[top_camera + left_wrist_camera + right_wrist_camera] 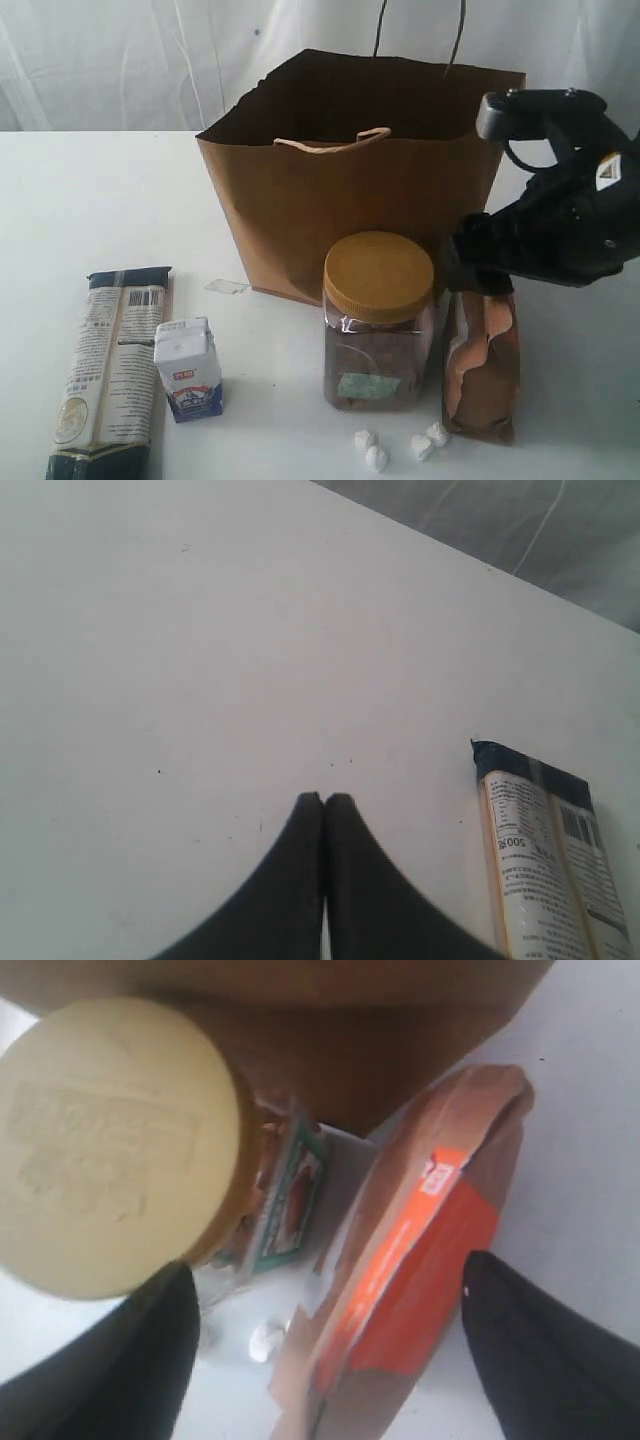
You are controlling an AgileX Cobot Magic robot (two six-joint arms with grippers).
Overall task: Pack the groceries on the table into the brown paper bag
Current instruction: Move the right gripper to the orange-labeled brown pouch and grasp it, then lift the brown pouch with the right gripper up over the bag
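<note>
**Operator:** What's nearest on the table (90, 210)?

**Spotter:** At your near edge, the small white wrapped pieces (400, 445) lie loose just in front of the jar. To the near left, the long dark-blue pasta packet (105, 370) lies flat with the small white carton (188, 368) upright just beside it. Your left gripper (325, 802) hangs over bare tabletop near one end of that packet. Its fingers are pressed tight together with nothing between them, so I judge it parked clear of the work.

**Operator:** And my right side?

**Spotter:** The yellow-lidded clear jar (378, 320) stands a little farther back. The brown-orange pouch (480, 370) is just to its right, creased, with its top leaning toward the bag. Your right gripper (325, 1285) sits above the pouch's top. Its fingers (530, 1360) are spread wide to either side and clamp nothing. I read that as lined up to take the pouch. One finger comes down close to the jar, so watch for a nudge.

**Operator:** The bag?

**Spotter:** The brown paper bag (350, 190) stands farthest back, behind the jar and pouch. It's upright with its mouth open and its handles up, ready for a drop from above. You can't see inside it from here.
</note>
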